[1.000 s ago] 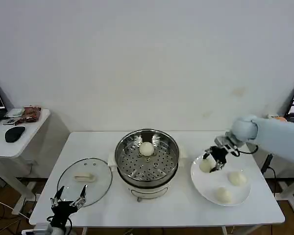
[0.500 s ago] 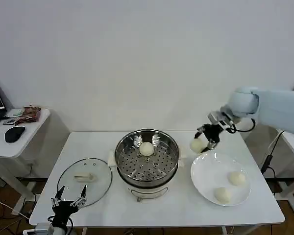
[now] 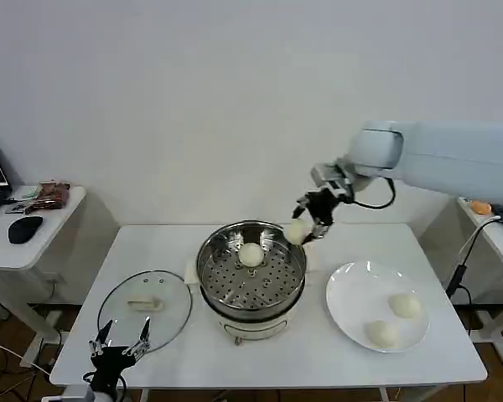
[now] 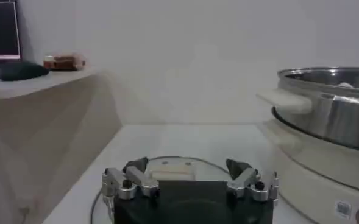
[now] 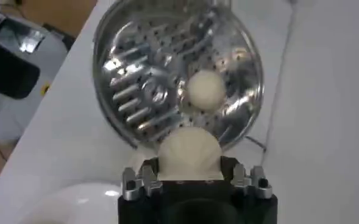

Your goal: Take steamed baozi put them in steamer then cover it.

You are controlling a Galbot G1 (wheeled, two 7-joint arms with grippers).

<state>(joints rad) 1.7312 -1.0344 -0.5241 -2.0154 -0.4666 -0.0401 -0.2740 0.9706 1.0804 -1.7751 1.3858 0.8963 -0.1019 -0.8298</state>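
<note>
The baozi in my right gripper (image 3: 310, 224) is a smooth, round, creamy-white bun (image 5: 189, 152), dome-shaped and without marks. My fingers (image 5: 144, 179) press it from both sides, so the gripper is closed around the bun and holds it in the air, above the rim of the steamer (image 3: 251, 270) on its right back side. From the right wrist camera I look down past the bun into the pot (image 5: 178, 67), and a second bun (image 5: 205, 89) lies there on the shiny perforated tray. In the head view this second bun (image 3: 251, 254) sits toward the back of the tray. Two more buns rest on the white plate (image 3: 352, 293) at the right of the steamer: one (image 3: 405, 306) nearer the right edge, one (image 3: 382, 334) nearer the front.

The cover (image 3: 144, 307) lies flat on the table (image 3: 318, 356) just left of the steamer, with its cream handle (image 3: 144, 304) on top.

My left gripper (image 3: 117, 341) hangs low at the front left edge of the table, close to the cover, with its fingers (image 4: 128, 184) spread apart and nothing between them
</note>
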